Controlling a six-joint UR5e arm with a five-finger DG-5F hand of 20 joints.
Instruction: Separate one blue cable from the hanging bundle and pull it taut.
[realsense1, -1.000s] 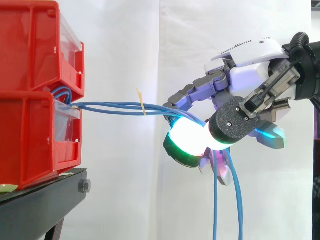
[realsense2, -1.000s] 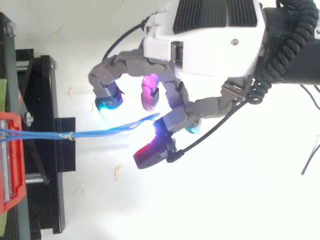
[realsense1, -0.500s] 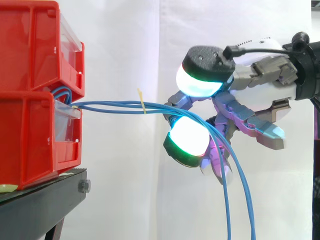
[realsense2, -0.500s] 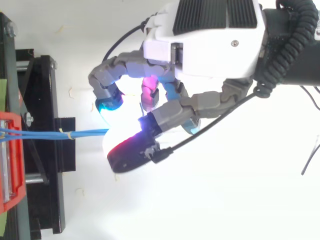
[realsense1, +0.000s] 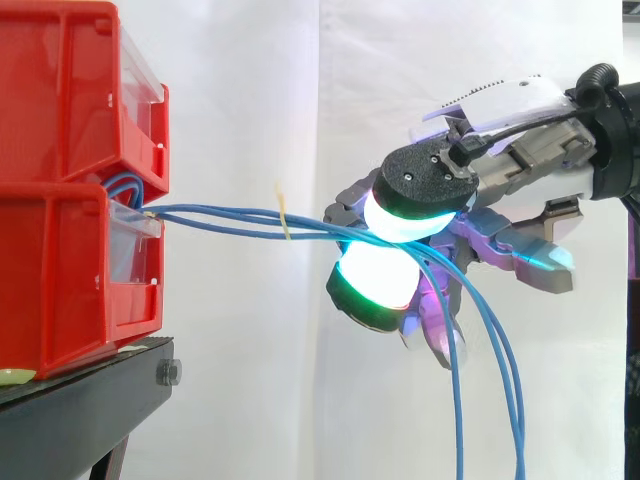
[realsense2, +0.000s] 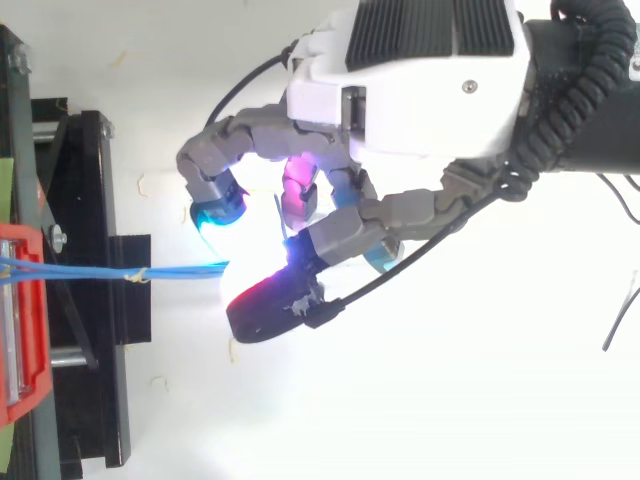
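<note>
Several blue cables (realsense1: 230, 222) come out of the lower red bin (realsense1: 60, 290) and run level to the right, bound by a small tan tie (realsense1: 283, 215). My hand (realsense1: 510, 110) is at their right end. Its thumb presses down from above onto a glowing fingertip (realsense1: 372, 285), and the blue strands are pinched between the two pads. Past the pinch the cables droop and hang down (realsense1: 462, 400) below the hand. From above, the cables (realsense2: 170, 270) form one thin line from the bin (realsense2: 20, 320) to the hand (realsense2: 420, 90).
A second red bin (realsense1: 60, 90) is stacked on the lower one, both on a black stand (realsense1: 90, 400) at the left. A white curtain hangs behind. The space between the bins and the hand holds just the cables.
The thumb lifted off the cables half a second ago and has come back down onto them. The hanging lengths have swung further right. The arm has stayed in place.
</note>
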